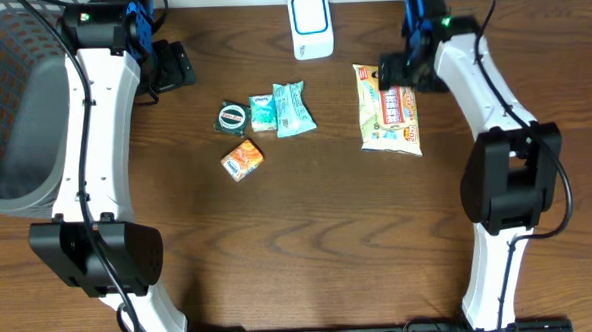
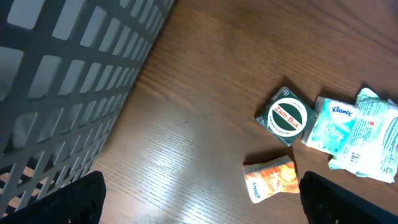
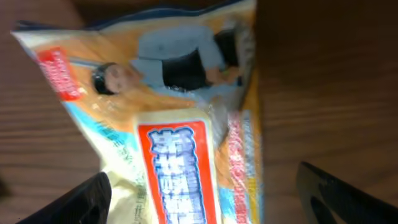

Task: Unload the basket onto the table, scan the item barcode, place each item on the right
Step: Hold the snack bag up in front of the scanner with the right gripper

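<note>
Fingertips of the right gripper (image 3: 199, 202) show only as dark wedges at the lower corners of its wrist view. The snack bag (image 3: 174, 118) beneath them is blurred, its lower end is cut off, and its print is too soft to read. Those jaws stand spread wide, grasping nothing. From overhead the bag lies flat, right of centre, its far end just under that gripper. The left gripper (image 1: 172, 66), likewise spread and empty, hovers beside a grey mesh basket (image 1: 13, 108), well apart from a square green box, tissue packs (image 1: 286, 109) and an orange packet (image 1: 242, 160). A white scanner (image 1: 311, 25) stands at the far edge of the brown wooden table (image 1: 309, 225).
</note>
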You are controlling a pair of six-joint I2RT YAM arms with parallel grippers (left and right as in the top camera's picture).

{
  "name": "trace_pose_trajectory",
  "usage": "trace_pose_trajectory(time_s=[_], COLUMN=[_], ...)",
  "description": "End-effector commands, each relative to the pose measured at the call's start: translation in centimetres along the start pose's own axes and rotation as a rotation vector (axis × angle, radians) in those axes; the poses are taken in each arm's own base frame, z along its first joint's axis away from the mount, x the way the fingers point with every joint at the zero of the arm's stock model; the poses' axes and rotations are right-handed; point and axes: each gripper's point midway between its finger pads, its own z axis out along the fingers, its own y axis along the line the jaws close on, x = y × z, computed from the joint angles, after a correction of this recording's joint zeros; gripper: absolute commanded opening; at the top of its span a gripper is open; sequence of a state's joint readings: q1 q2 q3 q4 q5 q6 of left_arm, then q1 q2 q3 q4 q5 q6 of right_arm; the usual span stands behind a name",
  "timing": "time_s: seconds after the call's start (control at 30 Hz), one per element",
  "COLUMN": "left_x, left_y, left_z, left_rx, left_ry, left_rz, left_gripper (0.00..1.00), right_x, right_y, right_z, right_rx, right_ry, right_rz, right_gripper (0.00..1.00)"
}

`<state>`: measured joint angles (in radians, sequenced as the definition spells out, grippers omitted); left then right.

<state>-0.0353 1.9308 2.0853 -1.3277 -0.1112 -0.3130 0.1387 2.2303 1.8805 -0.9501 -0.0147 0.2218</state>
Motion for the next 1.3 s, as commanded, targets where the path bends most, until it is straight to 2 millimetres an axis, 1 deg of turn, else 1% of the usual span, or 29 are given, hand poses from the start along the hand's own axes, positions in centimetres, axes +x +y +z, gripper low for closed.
trace_pose_trajectory(time_s=[0.0, 0.07, 0.13, 0.17, 0.2, 0.23, 0.27, 0.3, 0.33, 0.4, 0.47, 0.53, 0.63, 0.73, 0.8, 0.9, 1.0, 1.07, 1.13, 1.23, 1.27], left_x=[0.1, 0.1, 0.1, 0.1, 0.1, 0.1, 0.1, 0.2, 0.1, 0.1, 0.1, 0.1, 0.1, 0.1, 0.1, 0.1, 0.1, 0.1, 0.1, 0.1, 0.1], left_y=[0.2, 0.2, 0.2, 0.2, 0.2, 0.2, 0.2, 0.2, 0.2, 0.2, 0.3, 0.2, 0.2, 0.2, 0.2, 0.2, 0.2, 0.2, 0.2, 0.2, 0.2], left_z=[0.6, 0.6, 0.6, 0.6, 0.6, 0.6, 0.6, 0.6, 0.6, 0.6, 0.6, 0.6, 0.6, 0.6, 0.6, 0.6, 0.6, 0.6, 0.6, 0.6, 0.6], left_rx=[-0.018, -0.018, -0.018, -0.018, -0.018, -0.018, -0.018, -0.019, -0.018, -0.018, -0.019, -0.018, -0.018, -0.018, -0.018, -0.018, -0.018, -0.018, -0.018, -0.018, -0.018], left_ry=[0.013, 0.013, 0.013, 0.013, 0.013, 0.013, 0.013, 0.014, 0.013, 0.013, 0.013, 0.013, 0.013, 0.013, 0.013, 0.013, 0.013, 0.013, 0.013, 0.013, 0.013], left_rz=[0.01, 0.01, 0.01, 0.01, 0.011, 0.01, 0.01, 0.01, 0.01, 0.01, 0.01, 0.01, 0.01, 0.01, 0.011, 0.01, 0.01, 0.01, 0.01, 0.01, 0.01], left_gripper=[0.97, 0.97, 0.98, 0.97, 0.98, 0.98, 0.98, 0.98, 0.98, 0.98, 0.98, 0.98, 0.98, 0.98, 0.98, 0.98, 0.98, 0.98, 0.98, 0.98, 0.98], right_x=[2.5, 3.5, 4.3, 4.5, 4.5, 4.3, 4.0, 3.8, 3.5, 3.0, 1.7, -0.3, -4.1, -8.1, -10.3, -13.3, -15.9, -17.5, -18.8, -19.5, -19.7], right_y=[1.3, 1.3, 1.0, 0.8, 0.7, 0.9, 1.2, 1.5, 1.8, 2.3, 2.9, 3.9, 5.9, 8.3, 10.1, 12.9, 15.0, 16.1, 17.4, 18.1, 18.2], right_z=[2.4, 3.6, 4.4, 4.5, 4.5, 4.5, 4.4, 4.3, 4.1, 3.7, 2.6, 1.0, -2.3, -6.1, -8.3, -11.1, -12.8, -13.5, -13.5, -12.3, -11.5], right_rx=[-0.026, -0.024, -0.017, -0.006, 0.001, -0.004, -0.007, -0.011, -0.014, -0.024, -0.034, -0.071, -0.147, -0.221, -0.262, -0.326, -0.345, -0.344, -0.359, -0.363, -0.367], right_ry=[0.049, 0.062, 0.075, 0.078, 0.078, 0.068, 0.059, 0.05, 0.043, 0.027, -0.001, -0.053, -0.162, -0.312, -0.417, -0.584, -0.747, -0.854, -0.949, -1.001, -1.009], right_rz=[-0.035, -0.041, -0.031, -0.018, -0.007, -0.009, -0.012, -0.017, -0.022, -0.024, -0.001, -0.003, -0.013, -0.025, -0.039, -0.072, -0.082, -0.074, -0.069, -0.06, -0.06], right_gripper=[0.89, 0.88, 0.69, 0.53, 0.41, 0.27, 0.2, 0.08, 0.01, 0.01, 0.01, 0.01, 0.01, 0.01, 0.01, 0.01, 0.01, 0.01, 0.01, 0.01, 0.01])
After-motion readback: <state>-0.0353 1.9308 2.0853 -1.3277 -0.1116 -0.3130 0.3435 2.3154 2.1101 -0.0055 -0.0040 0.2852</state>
